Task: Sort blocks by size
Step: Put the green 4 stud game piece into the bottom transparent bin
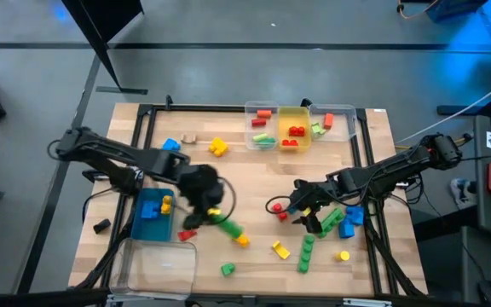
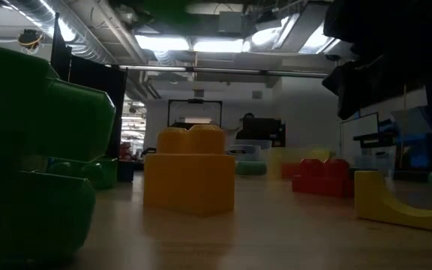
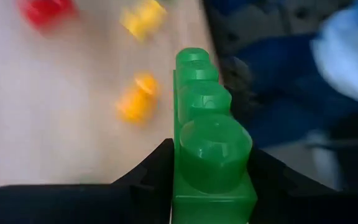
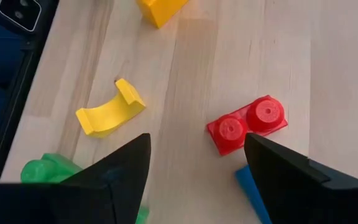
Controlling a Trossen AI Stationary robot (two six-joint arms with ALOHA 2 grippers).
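Left gripper (image 1: 205, 203): in the high view its fingertips are lost under the dark wrist.
Long green block (image 3: 207, 149): its lower end is cut off by the bottom edge of the left wrist view.
Red block (image 3: 45, 10): upper left of the left wrist view, blurred and clipped by the top edge.
Yellow blocks (image 3: 143, 17): smeared, shape unclear.
Big green block (image 2: 32, 150): left of the low view, cut off by the left edge.
Yellow arch block (image 2: 403, 202): lower right of the low view, clipped by the right edge.
Blue block (image 4: 250, 190): half hidden behind a finger of the right gripper (image 4: 197, 180).
Bin contents (image 1: 290, 130): too small to tell apart.
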